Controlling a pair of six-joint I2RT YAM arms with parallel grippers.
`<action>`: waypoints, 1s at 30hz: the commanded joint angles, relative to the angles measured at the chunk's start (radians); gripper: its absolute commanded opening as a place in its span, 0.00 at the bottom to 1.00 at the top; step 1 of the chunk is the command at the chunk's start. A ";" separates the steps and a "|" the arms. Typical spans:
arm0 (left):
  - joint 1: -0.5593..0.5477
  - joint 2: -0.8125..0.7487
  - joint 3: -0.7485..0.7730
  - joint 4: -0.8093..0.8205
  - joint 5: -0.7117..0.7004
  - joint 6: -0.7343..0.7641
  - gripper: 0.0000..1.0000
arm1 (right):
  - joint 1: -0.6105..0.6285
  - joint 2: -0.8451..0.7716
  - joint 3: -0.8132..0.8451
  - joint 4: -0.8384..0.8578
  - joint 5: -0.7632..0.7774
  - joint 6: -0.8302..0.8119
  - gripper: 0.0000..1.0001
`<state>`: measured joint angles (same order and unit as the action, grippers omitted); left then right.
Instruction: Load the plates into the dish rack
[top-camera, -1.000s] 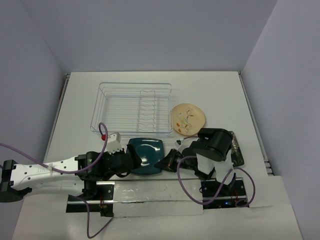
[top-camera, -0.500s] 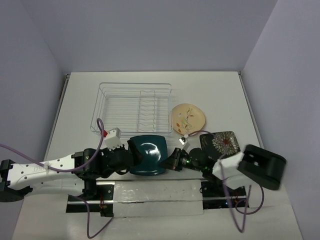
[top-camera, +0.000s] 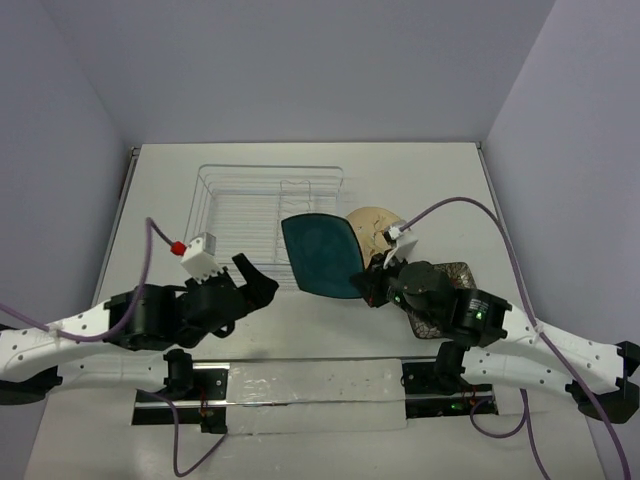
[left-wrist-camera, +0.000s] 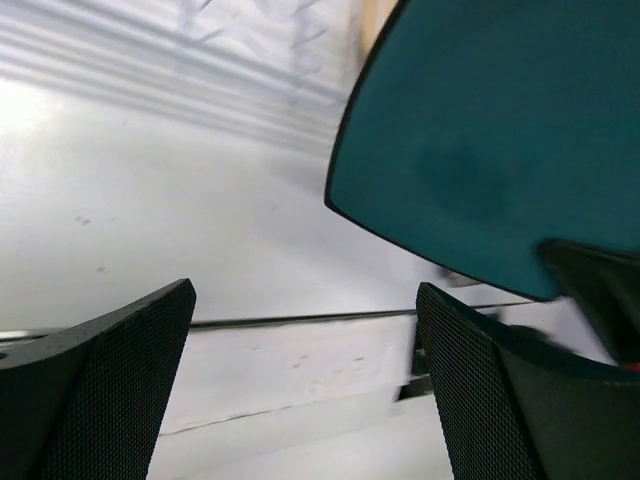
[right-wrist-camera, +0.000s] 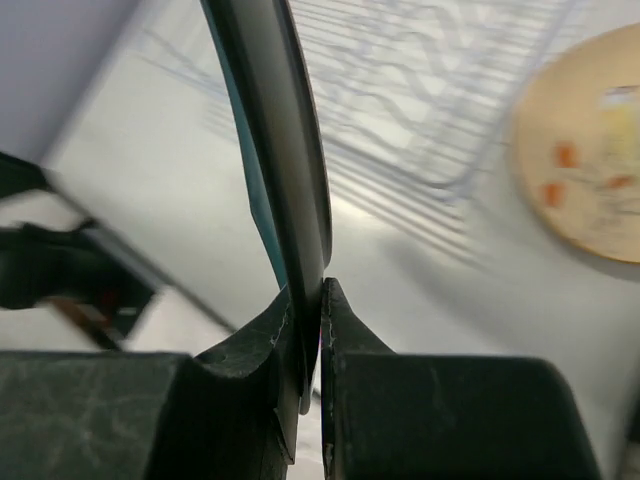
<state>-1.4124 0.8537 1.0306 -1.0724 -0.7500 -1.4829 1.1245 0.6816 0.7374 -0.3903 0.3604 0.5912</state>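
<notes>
Right gripper (top-camera: 373, 290) pinches teal plate (top-camera: 322, 255) upright beside dish rack (top-camera: 228, 215), left gripper (top-camera: 257, 283) agape, empty; next: slot it between prongs (top-camera: 294, 200)

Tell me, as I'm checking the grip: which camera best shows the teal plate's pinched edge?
Right wrist: the teal plate stands edge-on, its rim clamped in the right gripper. The top view shows the plate whole, held up near the dish rack, with the pinch itself small. The left wrist shows only its teal face.
</notes>
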 joint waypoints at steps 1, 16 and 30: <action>-0.003 -0.077 0.092 -0.039 -0.125 0.030 0.99 | 0.006 0.034 0.216 -0.048 0.232 -0.251 0.00; -0.003 -0.200 0.031 -0.081 -0.347 0.004 0.99 | -0.329 0.417 0.650 0.119 -0.285 -1.310 0.00; 0.058 -0.122 0.026 0.000 -0.497 -0.055 0.99 | -0.410 0.977 1.183 -0.208 -0.317 -1.568 0.00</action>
<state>-1.3982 0.7524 1.0653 -1.2901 -1.1691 -1.7467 0.7482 1.6285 1.8549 -0.7005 0.0193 -0.9348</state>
